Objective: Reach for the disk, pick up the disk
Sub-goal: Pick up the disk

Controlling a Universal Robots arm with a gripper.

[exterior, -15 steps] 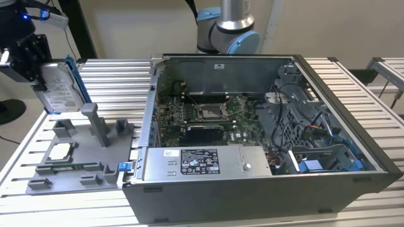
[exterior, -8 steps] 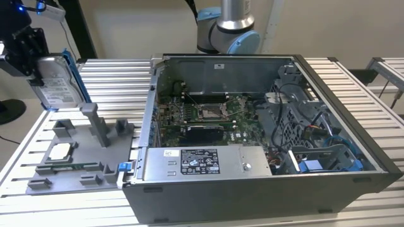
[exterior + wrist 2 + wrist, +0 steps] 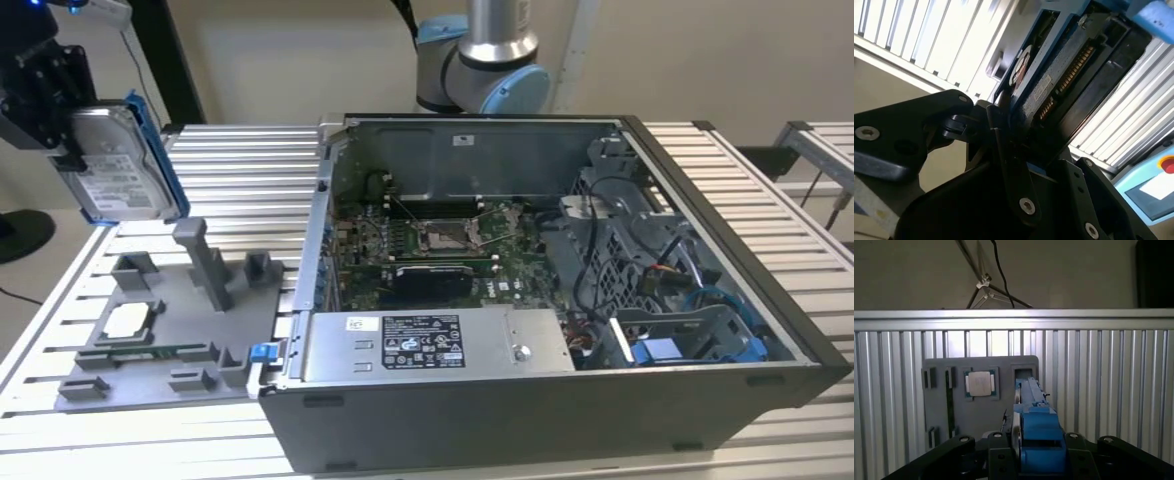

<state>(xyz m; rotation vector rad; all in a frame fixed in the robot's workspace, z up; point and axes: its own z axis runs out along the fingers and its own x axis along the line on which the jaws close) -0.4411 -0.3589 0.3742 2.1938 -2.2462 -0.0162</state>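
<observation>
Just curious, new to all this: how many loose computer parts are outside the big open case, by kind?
Disk, clamped in the gripper: 1
Square chip, on the grey holder: 1
Memory stick, on the grey holder: 1
Total: 3

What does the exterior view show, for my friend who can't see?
The black tool holds a flat silver-grey metal disk with a blue plastic bracket up in the air, above a grey plastic tray on a ribbed metal table. An open grey metal computer case sits on the exterior view's right.
</observation>
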